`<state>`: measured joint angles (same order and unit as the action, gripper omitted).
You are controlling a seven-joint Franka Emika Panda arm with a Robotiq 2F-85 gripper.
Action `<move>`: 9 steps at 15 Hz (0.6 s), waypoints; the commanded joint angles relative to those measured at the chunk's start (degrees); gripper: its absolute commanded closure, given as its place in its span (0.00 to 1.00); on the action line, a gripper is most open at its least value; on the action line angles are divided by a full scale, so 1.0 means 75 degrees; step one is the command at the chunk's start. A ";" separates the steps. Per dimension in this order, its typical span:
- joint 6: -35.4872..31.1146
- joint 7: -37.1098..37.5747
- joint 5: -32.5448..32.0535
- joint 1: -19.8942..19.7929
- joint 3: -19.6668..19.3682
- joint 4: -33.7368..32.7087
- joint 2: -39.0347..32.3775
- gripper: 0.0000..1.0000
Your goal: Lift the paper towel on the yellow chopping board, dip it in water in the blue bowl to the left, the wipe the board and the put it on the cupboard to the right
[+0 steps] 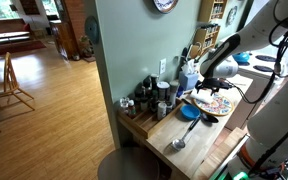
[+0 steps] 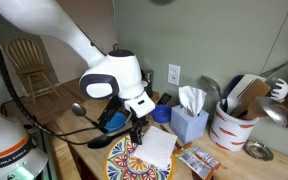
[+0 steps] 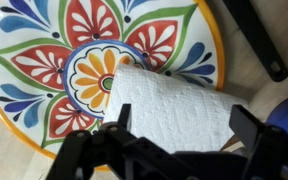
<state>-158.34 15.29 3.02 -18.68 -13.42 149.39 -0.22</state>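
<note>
Closest to the wrist camera, the gripper point(image 3: 182, 122) stands wide open with nothing in it. Its dark fingers point(image 3: 116, 128) are spread to either side of the paper towel point(image 3: 174, 92), and I cannot tell whether the tips already touch the sheet or hang just above it. The towel is a white, dimpled sheet lying almost flat on the lower right part of the yellow chopping board point(image 3: 39, 60), covering some of the painted flower pattern; its near edge is hidden behind the gripper body. In an exterior view the towel point(image 2: 156, 150) reaches the board's edge on the side away from the blue bowl point(image 2: 112, 122), which sits close beside the board under the arm. I judge the towel to be very light, soft and limp, with no stiffness of its own. A flat sheet gives the pads little to bite, so the best hold is probably near its middle, with the tips pressed down to the hard board face and closed so they gather a ridge of paper between them. The board looks smooth and rigid, so the paper should slide and bunch readily. Once wet, it will likely grow heavier, cling and tear easily.
</note>
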 commanded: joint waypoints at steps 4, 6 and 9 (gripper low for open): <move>-0.0832 0.0133 0.1007 0.0177 -0.0134 -0.0525 -0.1074 0.00; -0.0948 0.0260 0.0969 0.0206 -0.0184 -0.0659 -0.1299 0.00; -0.1132 0.0484 0.0907 0.0272 -0.0289 -0.0835 -0.1614 0.00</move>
<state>-164.61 17.20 8.99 -18.16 -13.99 144.83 -8.99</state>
